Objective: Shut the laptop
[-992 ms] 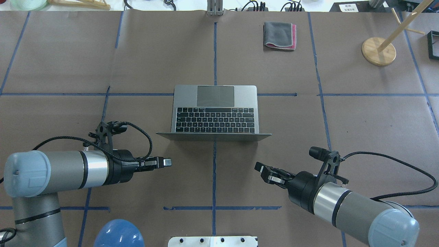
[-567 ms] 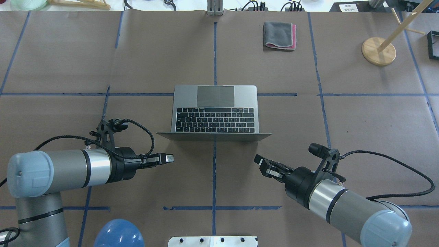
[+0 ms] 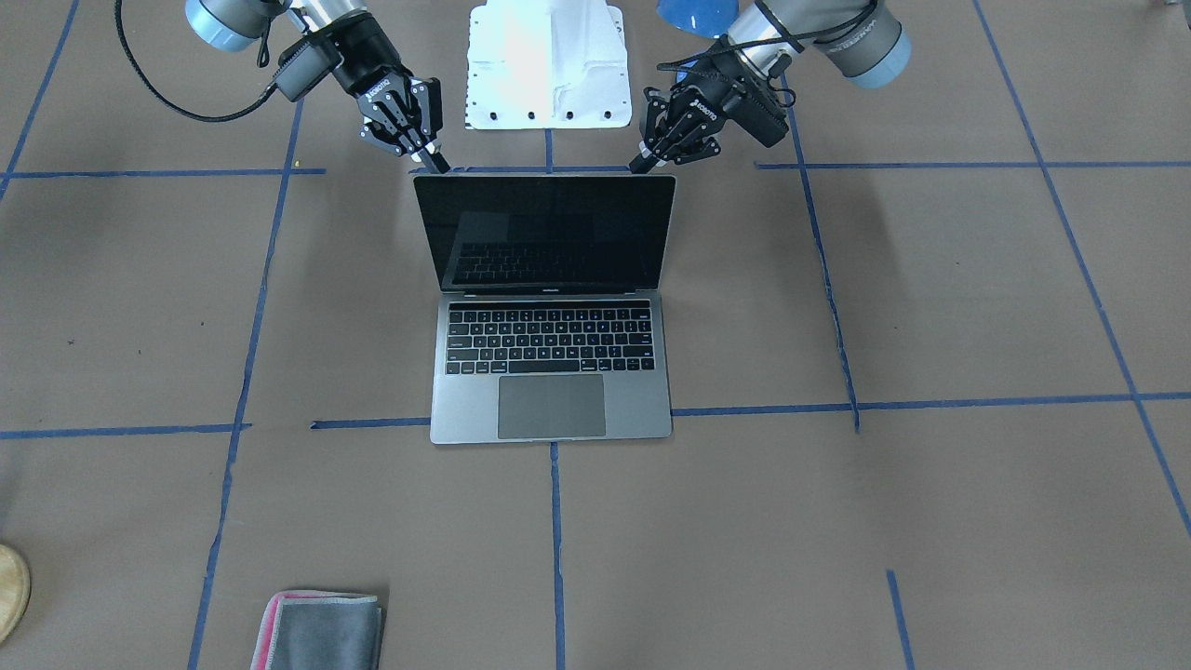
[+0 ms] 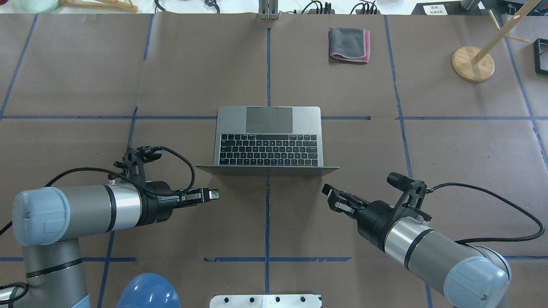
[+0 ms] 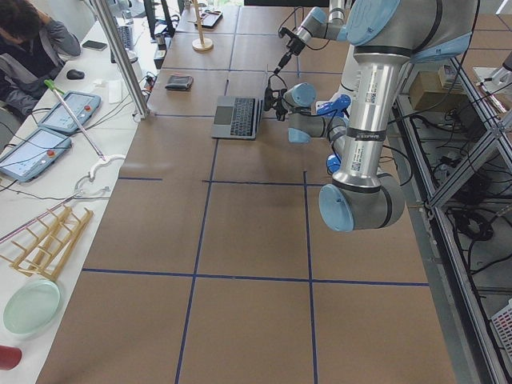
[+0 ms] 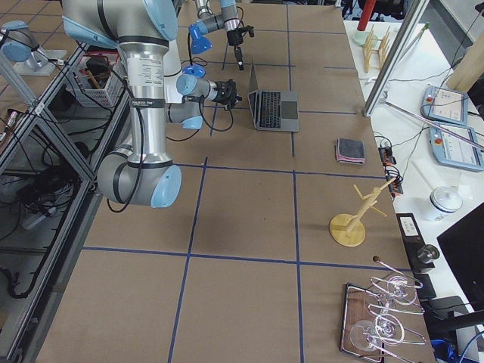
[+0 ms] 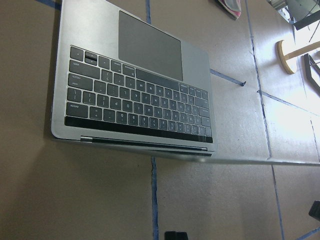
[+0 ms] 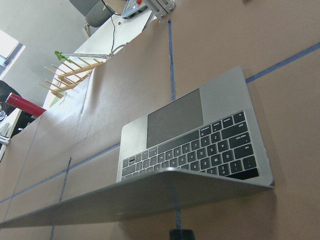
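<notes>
The space-grey laptop [image 4: 269, 137] stands open in the middle of the table, its black screen [image 3: 549, 233] facing away from me and its lid upright on my side. Both grippers hover just behind the lid's top edge, apart from it. My left gripper [image 4: 212, 194] is shut and empty behind the lid's left corner; it also shows in the front view [image 3: 640, 166]. My right gripper [image 4: 329, 191] is shut and empty behind the right corner; it too shows in the front view [image 3: 435, 164]. Both wrist views look over the lid at the keyboard [image 7: 135, 100] [image 8: 200, 145].
A folded grey-and-pink cloth [image 4: 349, 44] lies at the far side, right of centre. A wooden stand [image 4: 472, 63] and a black frame [image 4: 540, 55] are at the far right. A blue dome [image 4: 147, 293] and a white base plate [image 4: 265, 300] sit by my base.
Both grippers have moved forward, closer to the laptop's lid; the right one moved further. The laptop has not moved and its lid angle is unchanged.
</notes>
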